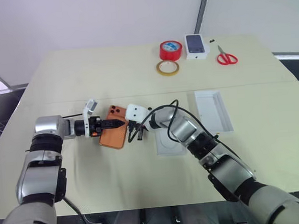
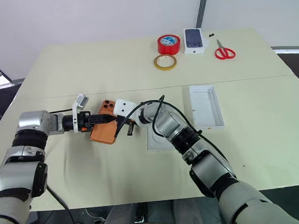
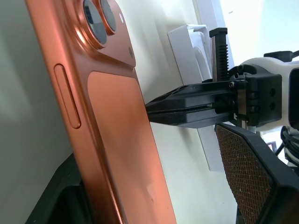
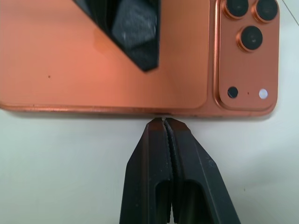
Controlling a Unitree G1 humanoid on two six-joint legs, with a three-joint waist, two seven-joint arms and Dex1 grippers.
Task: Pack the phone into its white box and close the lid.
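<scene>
The orange phone (image 1: 113,136) lies back-up on the table, its three lenses (image 4: 251,18) at the far end. My left gripper (image 1: 119,123) is open and straddles the phone's left long edge. One finger (image 3: 247,172) hangs over the back and the other sits beneath the phone. My right gripper (image 4: 164,122) is shut, with its tips against the phone's right long edge. The white box (image 1: 167,147) lies just right of the phone, partly hidden by my right arm. The all-white lid (image 1: 213,111) lies further right, open side up.
At the table's far side are a red tape roll (image 1: 171,49), a thin yellowish tape ring (image 1: 167,68), a small white carton (image 1: 196,46) picturing a dark phone, and red-handled scissors (image 1: 227,58). A cable loops over my right wrist.
</scene>
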